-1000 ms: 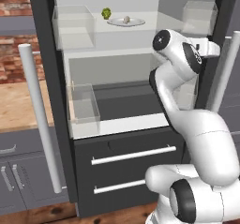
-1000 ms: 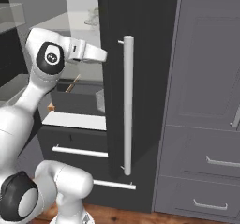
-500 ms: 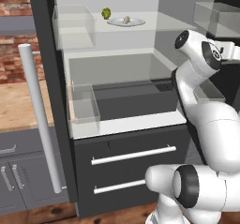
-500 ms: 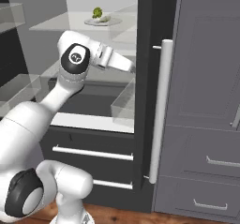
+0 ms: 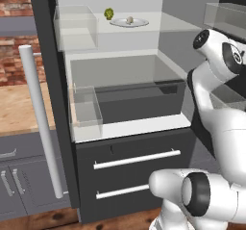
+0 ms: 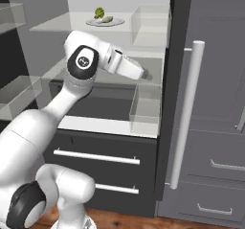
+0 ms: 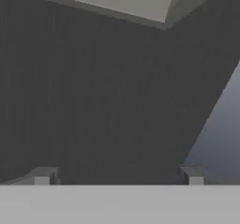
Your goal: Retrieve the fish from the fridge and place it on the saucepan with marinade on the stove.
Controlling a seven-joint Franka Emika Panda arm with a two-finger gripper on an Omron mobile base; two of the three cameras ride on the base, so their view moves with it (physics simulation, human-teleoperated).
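Fridge open; gripper fingers wide, empty, prob. facing dark door.

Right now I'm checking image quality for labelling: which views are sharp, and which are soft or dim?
Left base view: evenly lit, fridge shelves and plate crisp. Right base view: equally clear, soft shadows around the clear bins. Hand view: dim and blurry, a dark flat surface close up, jaws apart with tips faint.
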